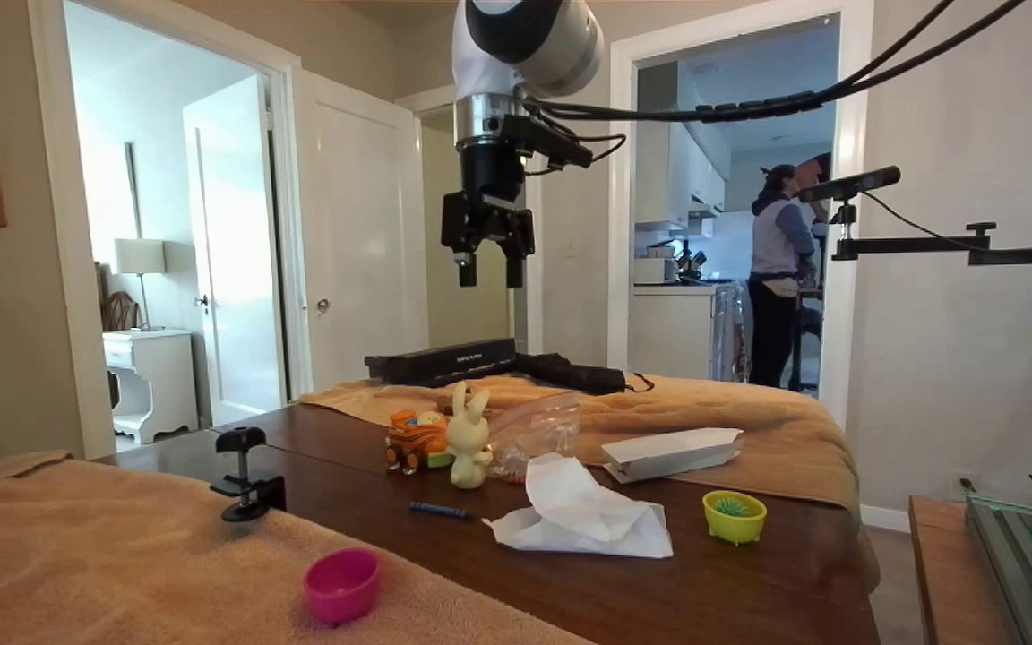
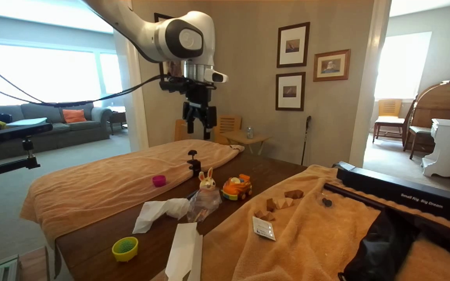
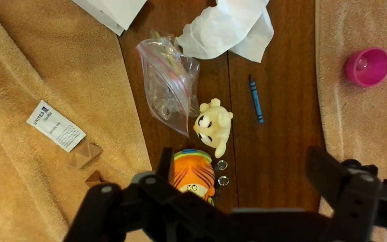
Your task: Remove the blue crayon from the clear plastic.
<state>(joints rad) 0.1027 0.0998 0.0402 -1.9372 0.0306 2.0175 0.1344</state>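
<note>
The blue crayon [image 3: 255,99] lies on the dark wooden table, apart from the bag, in the wrist view. It also shows in an exterior view [image 1: 438,510]. The clear plastic zip bag [image 3: 166,84] lies crumpled to its left in the wrist view, with small things inside that I cannot make out clearly. The bag shows in both exterior views [image 1: 543,434] [image 2: 204,205]. My gripper [image 1: 491,273] is open and empty, high above the table. In the wrist view its fingers [image 3: 240,156] stand wide apart, with bare wood and part of the orange toy between them.
A cream rabbit figure [image 3: 215,126] stands between bag and crayon. An orange toy car [image 3: 193,174], white paper [image 3: 220,30], white box [image 2: 184,249], yellow-green cup [image 1: 734,517], pink cup [image 3: 368,67] and black clamp [image 1: 247,475] are around. Tan towels cover both table sides.
</note>
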